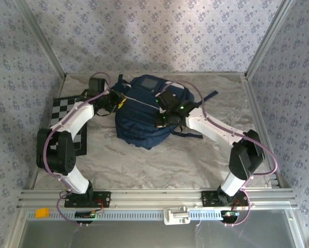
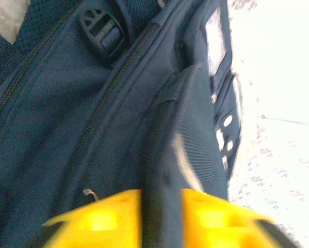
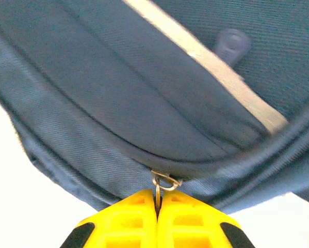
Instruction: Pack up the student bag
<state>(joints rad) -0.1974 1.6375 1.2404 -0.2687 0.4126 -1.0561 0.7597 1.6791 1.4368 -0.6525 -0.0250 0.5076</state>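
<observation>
- The student bag lies on the marbled table, towards the far side, right between the two arms.
- The left gripper is in at the bag's left side. On its wrist camera, the yellow fingers stand apart with a ridge of navy fabric between them. Pinching it or not? Can't tell.
- The right gripper is at the bag's right side, jaws pressed together and clamped on the metal zipper pull.
- A checkerboard mat lies at the left, partly under the left arm.
</observation>
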